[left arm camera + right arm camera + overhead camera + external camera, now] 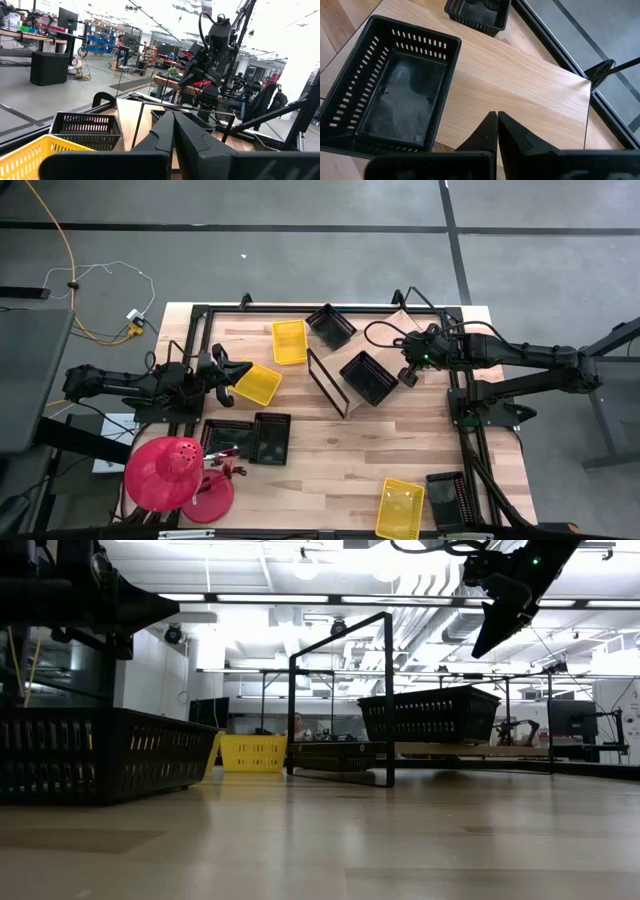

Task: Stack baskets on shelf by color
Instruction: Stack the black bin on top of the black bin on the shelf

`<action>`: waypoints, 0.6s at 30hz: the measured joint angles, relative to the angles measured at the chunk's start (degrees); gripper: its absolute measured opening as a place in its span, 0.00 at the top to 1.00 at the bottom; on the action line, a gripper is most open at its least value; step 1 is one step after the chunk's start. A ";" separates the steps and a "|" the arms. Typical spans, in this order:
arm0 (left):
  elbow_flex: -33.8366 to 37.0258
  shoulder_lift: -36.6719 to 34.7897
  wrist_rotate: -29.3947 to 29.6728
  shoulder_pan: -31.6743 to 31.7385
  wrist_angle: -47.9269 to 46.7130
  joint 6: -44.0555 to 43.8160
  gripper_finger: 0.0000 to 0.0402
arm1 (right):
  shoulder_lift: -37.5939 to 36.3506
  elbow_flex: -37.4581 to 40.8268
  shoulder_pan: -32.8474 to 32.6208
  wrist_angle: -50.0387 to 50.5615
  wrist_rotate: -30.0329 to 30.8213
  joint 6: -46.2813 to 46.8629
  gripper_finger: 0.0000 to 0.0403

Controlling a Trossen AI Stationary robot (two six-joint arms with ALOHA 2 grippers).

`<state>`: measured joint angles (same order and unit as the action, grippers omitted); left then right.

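Note:
My left gripper is shut and hangs high above a yellow basket that lies flat on the table. My right gripper is shut too, raised over the bare wooden board of the shelf. Beside it a black basket sits flat on the board. A second black basket sits on the table beside the board. Another yellow basket lies on the table left of the shelf.
Two black baskets sit side by side near the table's left front, beside a red dome. A yellow basket and a black one lie at the near right edge. The shelf's thin black frame stands mid-table.

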<state>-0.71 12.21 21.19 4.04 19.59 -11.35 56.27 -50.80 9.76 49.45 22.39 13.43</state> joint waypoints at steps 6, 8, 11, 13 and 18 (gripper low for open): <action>0.00 0.00 0.00 -0.01 0.00 -0.02 1.00 | 0.00 0.01 0.00 0.00 -0.01 0.00 1.00; 0.00 0.00 0.00 0.00 0.00 0.00 1.00 | 0.00 0.00 0.00 0.00 -0.02 0.00 1.00; 0.00 0.00 0.00 0.00 0.00 0.00 1.00 | 0.00 0.00 0.00 0.00 -0.02 0.00 1.00; -0.01 0.00 0.00 0.00 0.00 -0.01 1.00 | 0.01 0.00 0.00 0.00 -0.02 0.00 1.00; -0.02 0.00 0.00 0.00 0.00 -0.01 1.00 | 0.02 0.00 0.00 0.00 -0.02 -0.41 1.00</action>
<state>-0.73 12.21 21.19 4.05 19.59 -11.37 56.29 -50.80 9.76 49.45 22.37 13.03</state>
